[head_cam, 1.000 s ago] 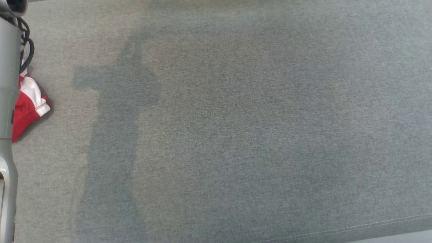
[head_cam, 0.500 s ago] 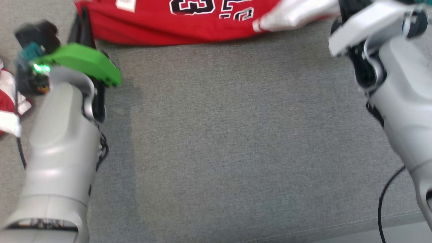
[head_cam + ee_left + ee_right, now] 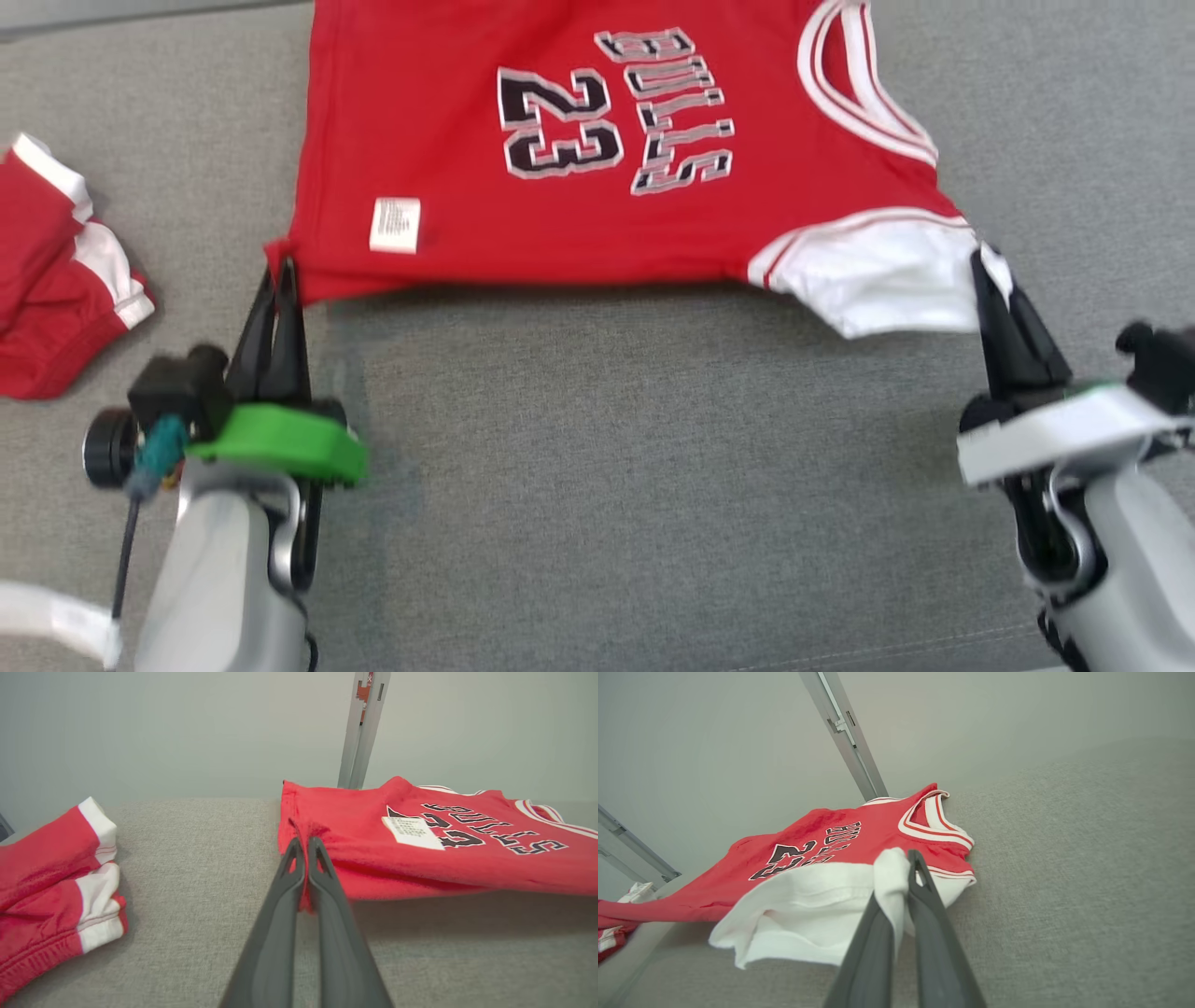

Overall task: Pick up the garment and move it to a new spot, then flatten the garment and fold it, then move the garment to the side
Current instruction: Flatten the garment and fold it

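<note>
While left fingers (image 3: 285, 345) and right fingers (image 3: 1013, 336) are clamped on hem and sleeve of the jersey (image 3: 448, 140), it is best held taut above the table (image 3: 607, 467)

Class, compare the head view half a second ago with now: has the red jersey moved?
Yes. Against the folded red shorts, which hold their place at the left, the jersey has slid down the view, towards the robot.
</note>
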Controlling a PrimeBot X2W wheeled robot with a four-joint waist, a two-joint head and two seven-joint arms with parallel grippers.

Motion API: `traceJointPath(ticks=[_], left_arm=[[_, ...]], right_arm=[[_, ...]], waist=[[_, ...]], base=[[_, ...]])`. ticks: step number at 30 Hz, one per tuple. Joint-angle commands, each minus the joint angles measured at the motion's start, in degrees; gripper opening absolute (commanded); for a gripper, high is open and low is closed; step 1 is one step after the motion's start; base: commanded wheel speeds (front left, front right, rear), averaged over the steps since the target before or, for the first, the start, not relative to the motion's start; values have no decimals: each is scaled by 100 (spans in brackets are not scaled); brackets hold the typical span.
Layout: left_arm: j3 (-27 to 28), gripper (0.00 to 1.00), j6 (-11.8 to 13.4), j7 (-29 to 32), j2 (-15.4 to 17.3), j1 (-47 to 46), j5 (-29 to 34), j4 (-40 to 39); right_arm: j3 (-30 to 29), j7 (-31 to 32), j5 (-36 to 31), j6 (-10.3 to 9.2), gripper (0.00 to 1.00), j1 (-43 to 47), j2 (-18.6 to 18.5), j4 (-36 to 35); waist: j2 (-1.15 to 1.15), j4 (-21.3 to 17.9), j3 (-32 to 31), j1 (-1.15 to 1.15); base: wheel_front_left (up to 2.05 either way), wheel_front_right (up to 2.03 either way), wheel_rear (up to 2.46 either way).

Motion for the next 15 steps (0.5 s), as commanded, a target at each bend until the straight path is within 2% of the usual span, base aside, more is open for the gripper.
traceJointPath(ticks=[1, 10, 15], left_arm=[[77, 0, -12, -2, 15, 340, 109, -229], [336, 0, 119, -2, -114, 2051, 320, -1614], [236, 0, 140, -3, -150, 2525, 336, -1759]], right_arm=[[-89, -15, -122, -8, 0, 297, 26, -221], [-687, -15, -479, -9, 0, 2130, 287, -1211], [-827, 116, -550, -9, 0, 2534, 323, -1422]], waist=[[0, -29, -256, 0], [0, 68, -728, 0], [0, 103, -799, 0]], base=[[0, 0, 0], [0, 0, 0], [0, 0, 0]])
